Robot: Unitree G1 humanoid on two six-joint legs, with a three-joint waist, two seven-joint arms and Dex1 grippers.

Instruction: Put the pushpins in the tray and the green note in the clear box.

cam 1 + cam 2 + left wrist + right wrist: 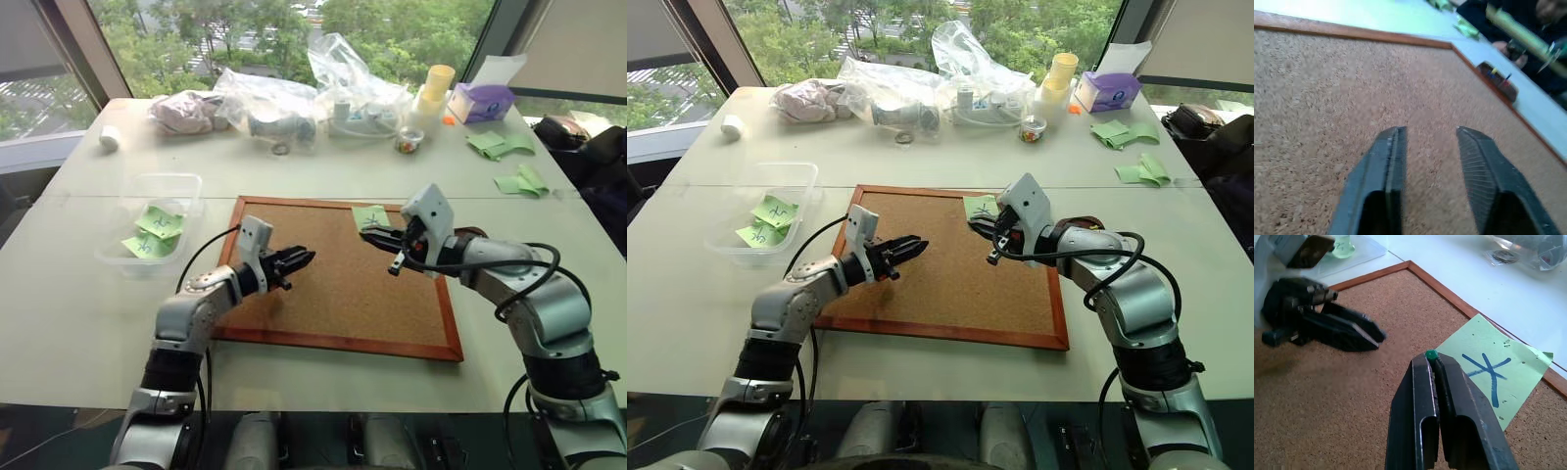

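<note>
- My right gripper (1432, 360): black fingers pinched on a tiny green-headed pushpin (1430, 354), above the wood-framed cork board (333, 294).
- My left gripper (1427, 131): fingers spread, holding nothing, over the cork.
- Light-green square paper note (1493, 369) with blue pen cross: at the board's 1 o'clock corner.
- Transparent rectangular plastic box (132, 257): at the board's 9 o'clock.

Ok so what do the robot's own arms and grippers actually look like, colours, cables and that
Both arms are silver-grey metal shells with black joint bands. Each wrist carries a pale grey angular block, and loose black cables loop from it back along the forearm. The left gripper and right gripper each have two long, tapering black fingers with ribbed inner pads.
</note>
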